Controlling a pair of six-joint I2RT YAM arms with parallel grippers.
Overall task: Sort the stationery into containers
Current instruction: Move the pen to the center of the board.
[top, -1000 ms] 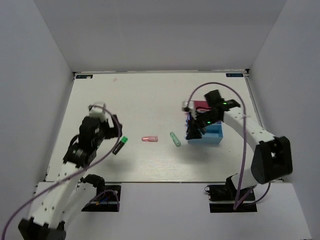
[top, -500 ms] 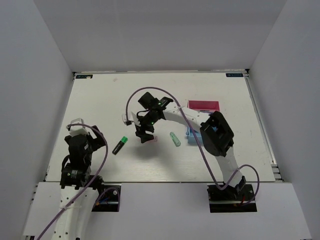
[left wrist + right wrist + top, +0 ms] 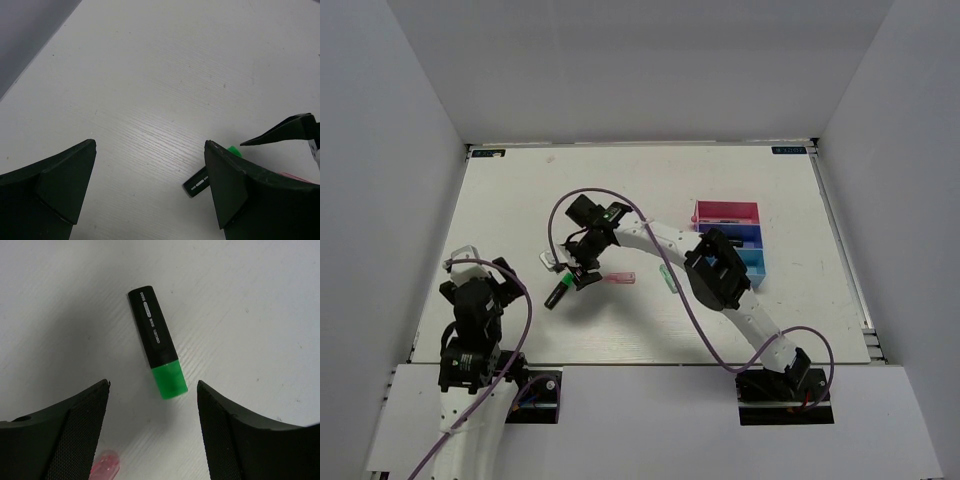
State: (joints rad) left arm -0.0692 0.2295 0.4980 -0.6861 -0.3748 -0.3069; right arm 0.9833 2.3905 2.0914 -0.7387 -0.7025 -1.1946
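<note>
Sorting looks only partly done at best, going by what lies on the white table [image 3: 520,190]: three markers are loose on it, and none is held.

Far left, the left gripper [image 3: 150,145] sits drawn back near its own base. Its fingers are spread wide with nothing between them, and its camera looks out over tabletop with a green-capped marker partly hidden by one finger.

Next along is a stubby marker with a black body and a bright green cap [image 3: 559,290], lying flat at a slant. The right gripper [image 3: 152,385] hangs directly over it after a long reach across the table. Its two dark fingers are parted well wider than the marker and have no hold on anything. I judge this to be the piece about to be picked up.

Just to the right lies a small translucent pink marker [image 3: 619,278]. Beyond that is a pale green marker [image 3: 670,279], which rests close against the right arm's forearm as seen from above.

On the right side are the three joined plastic trays in a row running front to back: magenta-pink [image 3: 725,212] farthest, dark blue [image 3: 752,235] in the middle, light blue [image 3: 757,265] nearest. The arm's elbow covers part of the two blue ones, and I cannot tell what they hold. The magenta tray shows nothing I can make out from here. So at least three pieces remain to be carried over.
</note>
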